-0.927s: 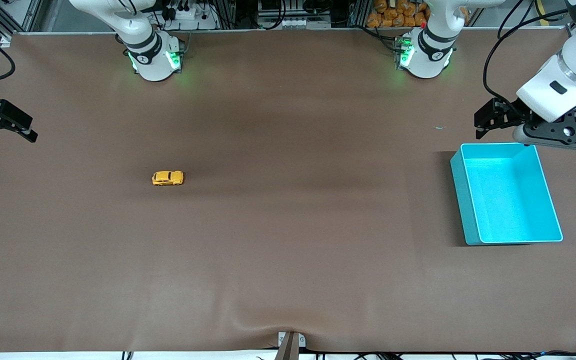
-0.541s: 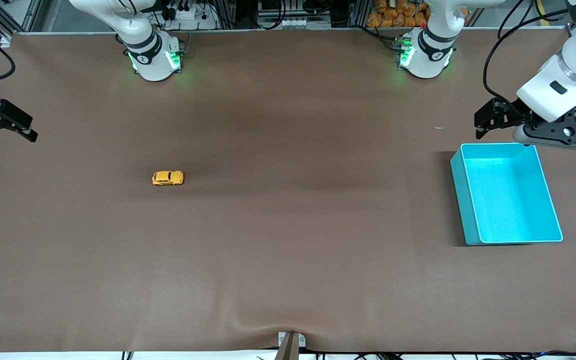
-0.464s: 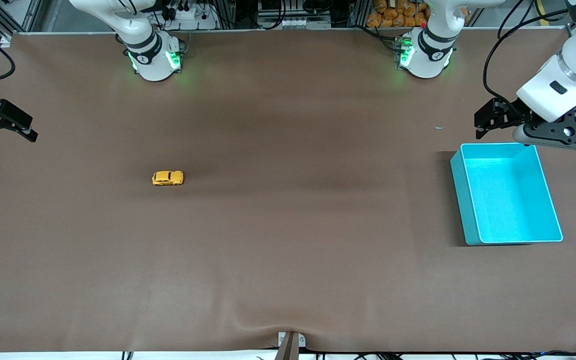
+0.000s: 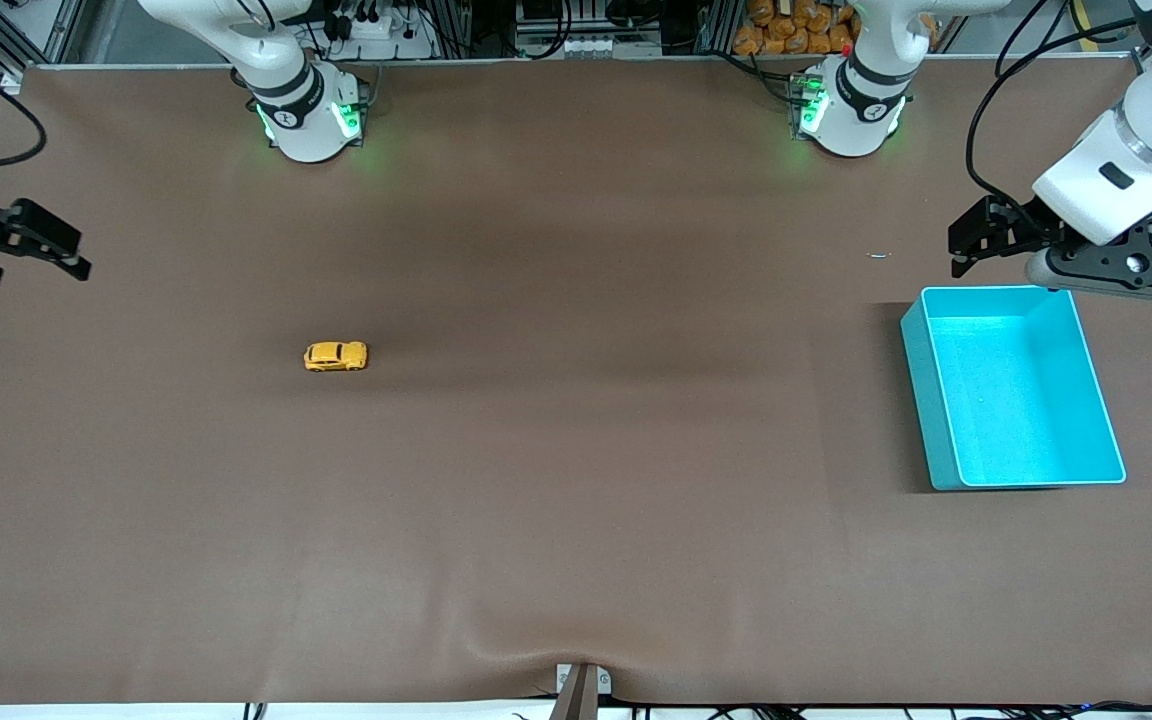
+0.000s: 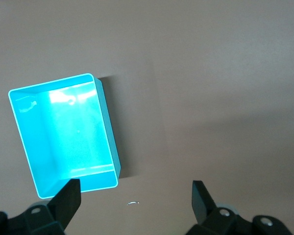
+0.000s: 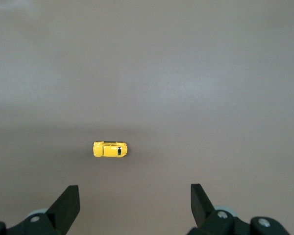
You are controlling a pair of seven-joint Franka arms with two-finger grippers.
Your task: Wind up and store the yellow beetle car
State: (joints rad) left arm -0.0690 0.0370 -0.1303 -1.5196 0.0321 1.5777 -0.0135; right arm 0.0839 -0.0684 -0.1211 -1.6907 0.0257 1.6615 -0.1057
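Observation:
The yellow beetle car point(image 4: 336, 356) stands alone on the brown table, toward the right arm's end; the right wrist view shows the car point(image 6: 110, 149) from above. My right gripper point(image 4: 31, 250) hangs open and empty in the air at the table's edge on that end, well apart from the car. Its fingers point(image 6: 68, 205) frame bare table. A turquoise bin point(image 4: 1011, 385) sits toward the left arm's end, empty inside point(image 5: 63, 132). My left gripper point(image 4: 976, 240) hovers open and empty just off the bin's corner nearest the arm bases.
A tiny pale scrap point(image 4: 879, 255) lies on the table near the left gripper, also visible as a scrap point(image 5: 133, 202) between its fingers. A small bracket point(image 4: 581, 685) sticks up at the table edge nearest the front camera.
The right gripper has shifted slightly inward over the table, toward the car. The left arm, the car and the bin have not moved.

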